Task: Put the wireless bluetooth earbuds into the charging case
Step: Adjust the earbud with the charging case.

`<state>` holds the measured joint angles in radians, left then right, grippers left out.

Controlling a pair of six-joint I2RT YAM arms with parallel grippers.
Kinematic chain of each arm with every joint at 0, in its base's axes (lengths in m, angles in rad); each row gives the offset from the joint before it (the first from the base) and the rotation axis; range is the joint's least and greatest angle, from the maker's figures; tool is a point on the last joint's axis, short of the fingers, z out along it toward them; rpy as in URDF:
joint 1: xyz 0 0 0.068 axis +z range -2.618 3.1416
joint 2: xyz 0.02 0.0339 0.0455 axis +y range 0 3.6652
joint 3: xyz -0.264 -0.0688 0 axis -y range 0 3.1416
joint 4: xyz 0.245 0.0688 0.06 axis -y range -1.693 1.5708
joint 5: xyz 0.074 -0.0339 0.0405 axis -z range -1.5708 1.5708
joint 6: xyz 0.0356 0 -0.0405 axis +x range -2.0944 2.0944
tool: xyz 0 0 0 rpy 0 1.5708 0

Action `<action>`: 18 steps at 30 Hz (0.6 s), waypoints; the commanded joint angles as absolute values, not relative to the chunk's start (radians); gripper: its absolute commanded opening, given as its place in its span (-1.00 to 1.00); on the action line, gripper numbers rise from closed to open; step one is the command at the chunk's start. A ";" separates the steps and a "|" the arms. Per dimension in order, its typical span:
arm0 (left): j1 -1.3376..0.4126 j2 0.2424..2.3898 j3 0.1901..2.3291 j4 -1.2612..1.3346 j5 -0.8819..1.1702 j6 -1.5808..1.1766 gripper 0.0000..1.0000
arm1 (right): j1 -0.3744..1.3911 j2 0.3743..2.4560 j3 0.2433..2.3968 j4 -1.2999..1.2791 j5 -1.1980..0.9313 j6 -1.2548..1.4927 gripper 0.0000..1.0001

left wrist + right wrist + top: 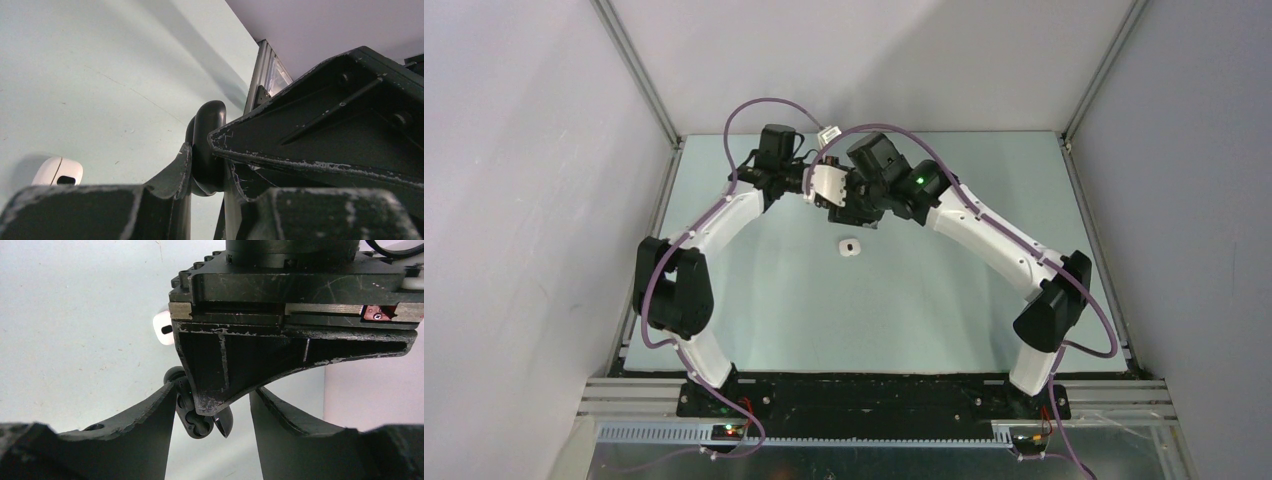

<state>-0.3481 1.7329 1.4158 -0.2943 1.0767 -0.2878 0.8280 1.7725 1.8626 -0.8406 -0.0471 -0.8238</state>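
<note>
Soft, even light from above fell on the pale table (764,300) in the overhead view, leaving only faint shadows beneath the arms. In the left wrist view a broad, soft-edged shadow crossed the surface, the white case (57,171) sat slightly blurred, and the black case (207,145) carried a dull sheen. Close to both wrist lenses, the dark fingers (125,440) were murky and out of focus.

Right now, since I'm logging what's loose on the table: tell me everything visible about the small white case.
The white case is a small rounded pebble, plastic by its look, with a thin seam and a dark recess on one face. It lies on the pale green table, nothing else touching it.
</note>
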 commanded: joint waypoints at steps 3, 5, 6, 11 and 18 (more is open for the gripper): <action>-0.367 1.711 1.449 -0.265 1.146 -0.303 -1.00 | 0.812 1.736 1.858 -0.814 -0.034 -0.844 0.20; -0.367 1.709 1.448 -0.266 1.146 -0.304 -1.00 | 0.814 1.739 1.856 -0.809 -0.013 -0.854 0.19; -0.367 1.709 1.447 -0.266 1.145 -0.303 -1.00 | 0.819 1.740 1.855 -0.807 -0.008 -0.858 0.19; -0.369 1.706 1.447 -0.264 1.143 -0.304 -1.00 | 0.832 1.734 1.854 -0.830 -0.013 -0.897 0.19; -0.368 1.706 1.445 -0.264 1.142 -0.305 -1.00 | 0.822 1.723 1.896 -0.855 -0.064 -0.882 0.24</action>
<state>-0.3523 1.7329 1.4158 -0.2939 1.0779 -0.2886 0.8318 1.7641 1.8584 -0.8577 -0.0422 -0.8913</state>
